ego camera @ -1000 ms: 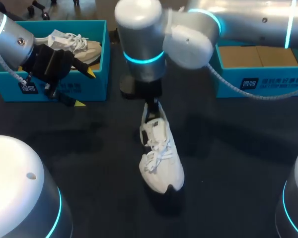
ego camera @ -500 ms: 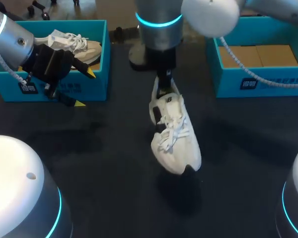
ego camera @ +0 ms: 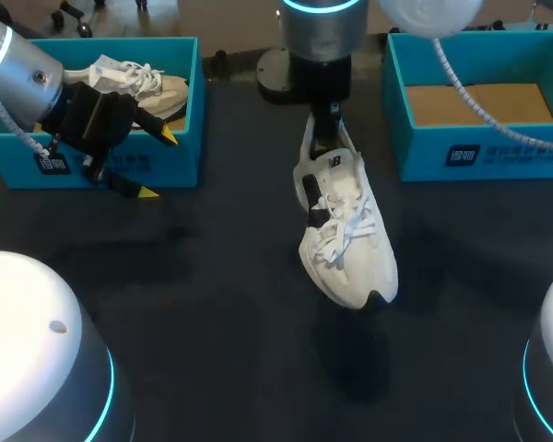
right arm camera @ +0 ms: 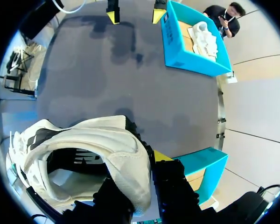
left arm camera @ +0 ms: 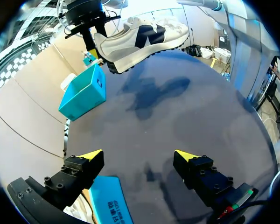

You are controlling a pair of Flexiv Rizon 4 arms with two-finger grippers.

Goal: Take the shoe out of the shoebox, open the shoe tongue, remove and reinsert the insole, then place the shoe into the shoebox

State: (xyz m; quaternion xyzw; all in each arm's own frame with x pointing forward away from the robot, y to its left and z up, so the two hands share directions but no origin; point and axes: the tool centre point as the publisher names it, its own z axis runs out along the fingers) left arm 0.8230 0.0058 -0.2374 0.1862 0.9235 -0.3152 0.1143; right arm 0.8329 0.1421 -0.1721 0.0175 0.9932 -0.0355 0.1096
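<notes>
The white lace-up fabric sneaker (ego camera: 346, 230) has white laces, a black toe patch and a dark side emblem. The left teal cardboard shoebox (ego camera: 180, 157) and the right teal cardboard shoebox (ego camera: 424, 147) carry white print. The right box floor is plain brown. My left gripper (left arm camera: 139, 156) and right gripper (right arm camera: 144, 186) are black with yellow tips. The matte tabletop (ego camera: 212, 304) is dark grey.

White print on blue shoebox (ego camera: 535, 153) front, too small to read
</notes>
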